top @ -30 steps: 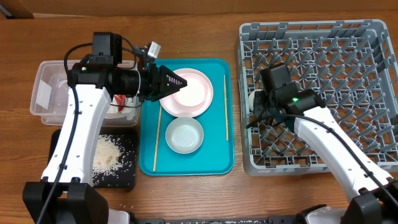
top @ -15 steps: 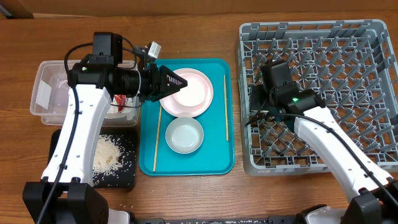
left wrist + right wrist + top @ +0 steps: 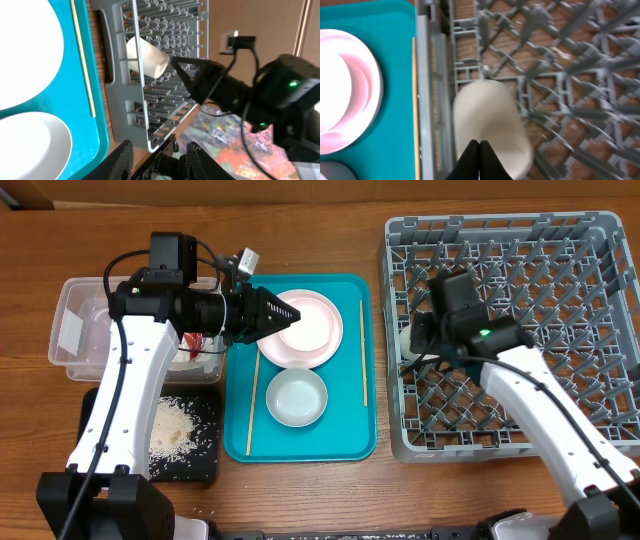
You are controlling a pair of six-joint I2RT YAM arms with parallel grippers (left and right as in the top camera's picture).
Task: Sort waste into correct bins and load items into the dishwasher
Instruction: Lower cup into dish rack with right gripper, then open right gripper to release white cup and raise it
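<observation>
The small white cup (image 3: 490, 125) lies on its side in the left edge of the grey dishwasher rack (image 3: 520, 240). My right gripper (image 3: 479, 155) hangs just above the cup, shut, with nothing between its fingers. In the overhead view the right gripper (image 3: 418, 345) sits beside the cup (image 3: 407, 340). My left gripper (image 3: 285, 310) hovers over the pink plate (image 3: 318, 330) on the teal tray (image 3: 345, 435). In its wrist view the left gripper (image 3: 159, 162) is open and holds nothing. A grey-green bowl (image 3: 296, 397) and two chopsticks (image 3: 363, 355) (image 3: 252, 400) lie on the tray.
At the left stands the clear tub (image 3: 75, 330), with a red wrapper (image 3: 192, 343) at its right side. In front of it the black tray (image 3: 200, 465) carries loose rice (image 3: 170, 430). The rack's upright pegs fill the right half of the table.
The right gripper has shut and drawn back a little to the right, with the cup left lying in the rack. The left arm has stayed where it was.
</observation>
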